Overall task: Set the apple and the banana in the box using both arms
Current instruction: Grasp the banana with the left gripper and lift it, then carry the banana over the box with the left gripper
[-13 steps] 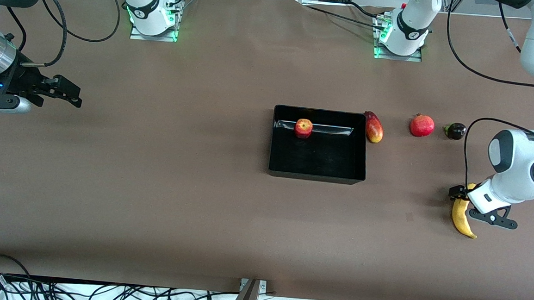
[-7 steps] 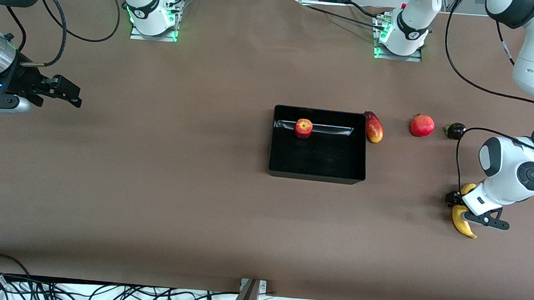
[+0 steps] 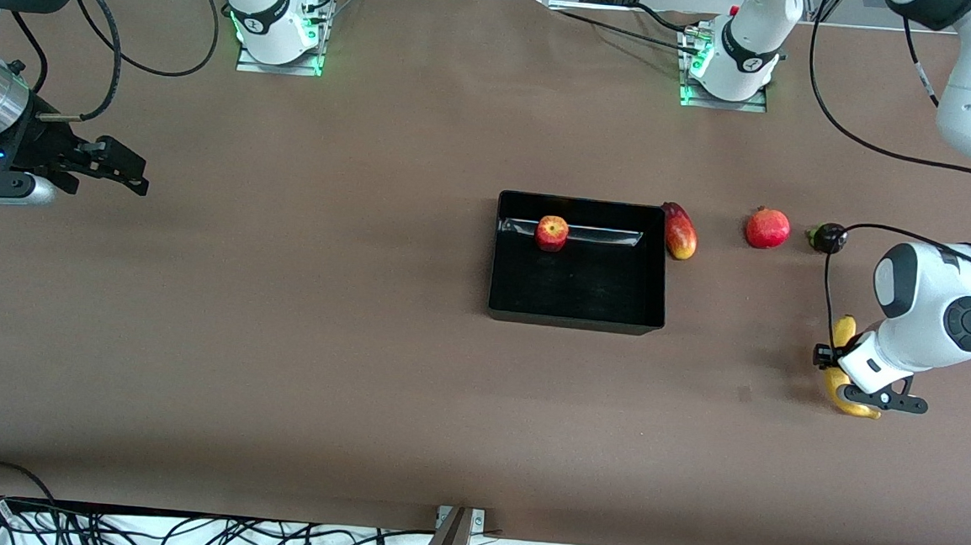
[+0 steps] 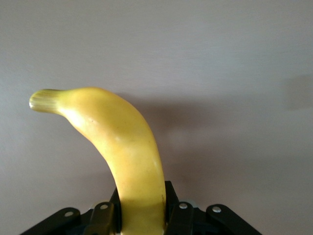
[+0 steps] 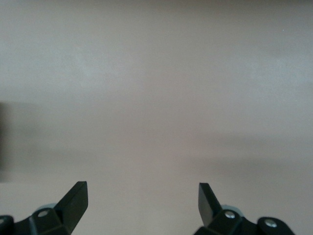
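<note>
Banana (image 3: 841, 362) comes first, nearest the front camera, at the left arm's end of the brown surface (image 3: 279, 336): a long curved yellow fruit, smooth-skinned, with a greenish stub at one tip in the left wrist view (image 4: 122, 156), where its body runs down between the two black fingers. The left gripper (image 3: 835, 371) is clamped on the banana around its middle, the white wrist covering much of the fruit from the front camera; whether the banana touches the surface or hangs just above it I cannot tell. Farther from the camera sits the box (image 3: 576, 312), a shallow glossy black bin with upright walls, near the middle of the surface. The apple (image 3: 551, 233) lies inside it against the wall farthest from the camera, small, red with yellowish streaks and a pale dimple on top. Just beside the box, toward the left arm's end, a red-yellow mango (image 3: 680, 231) rests touching or almost touching the outer wall, then a rounder plain-red fruit (image 3: 767, 228), then a small dark fruit (image 3: 827, 238), all apart from one another. The right gripper (image 3: 117, 167) waits over bare surface at the right arm's end, its fingers (image 5: 74, 200) spread wide with nothing between them.
</note>
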`<state>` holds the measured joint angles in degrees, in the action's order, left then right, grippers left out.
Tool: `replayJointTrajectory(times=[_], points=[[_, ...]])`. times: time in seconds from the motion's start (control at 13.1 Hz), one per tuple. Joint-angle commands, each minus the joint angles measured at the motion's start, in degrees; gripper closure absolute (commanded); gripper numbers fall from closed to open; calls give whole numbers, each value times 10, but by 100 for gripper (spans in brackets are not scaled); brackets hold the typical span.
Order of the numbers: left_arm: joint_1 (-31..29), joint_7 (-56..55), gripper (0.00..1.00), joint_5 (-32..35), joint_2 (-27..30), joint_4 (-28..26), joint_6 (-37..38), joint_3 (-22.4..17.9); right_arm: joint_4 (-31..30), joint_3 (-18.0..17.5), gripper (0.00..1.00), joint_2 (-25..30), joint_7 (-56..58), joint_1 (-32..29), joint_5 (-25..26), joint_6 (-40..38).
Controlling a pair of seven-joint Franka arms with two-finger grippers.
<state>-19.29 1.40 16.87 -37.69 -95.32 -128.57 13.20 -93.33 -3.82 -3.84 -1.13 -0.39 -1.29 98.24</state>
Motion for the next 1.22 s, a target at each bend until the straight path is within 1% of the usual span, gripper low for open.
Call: replayJointTrajectory(times=[0.0,0.23,0.31,0.38,0.46,0.61,0.69,0.84,0.99,1.15], points=[[55,-106,100,-42,82,-14,119,25,13,-7,0,-6,-2,-5,4,-3],[114,-131,100,-96,133,-14,221,57,13,-7,0,-6,-2,-5,4,-3],[141,-159,100,-121,144,-14,232,57,13,-7,0,-6,-2,-5,4,-3],[159,-177,100,-126,150,-17,232,60,13,-7,0,-6,-2,-5,4,-3],[173,-191,100,-127,150,-17,230,73,13,-7,0,-6,-2,-5,4,-3],[180,-229,100,-128,149,-18,218,108,13,-7,0,-6,-3,-5,4,-3],[183,-248,100,-127,148,-19,210,118,13,-7,0,-6,-3,-5,4,-3],[192,-270,100,-127,134,-36,166,138,13,-7,0,-6,-3,-5,4,-3],[200,-274,100,-124,110,-63,108,146,13,-7,0,-6,-2,-5,4,-2],[208,-274,100,-119,98,-95,46,146,13,-7,0,-6,-3,-5,4,-1]])
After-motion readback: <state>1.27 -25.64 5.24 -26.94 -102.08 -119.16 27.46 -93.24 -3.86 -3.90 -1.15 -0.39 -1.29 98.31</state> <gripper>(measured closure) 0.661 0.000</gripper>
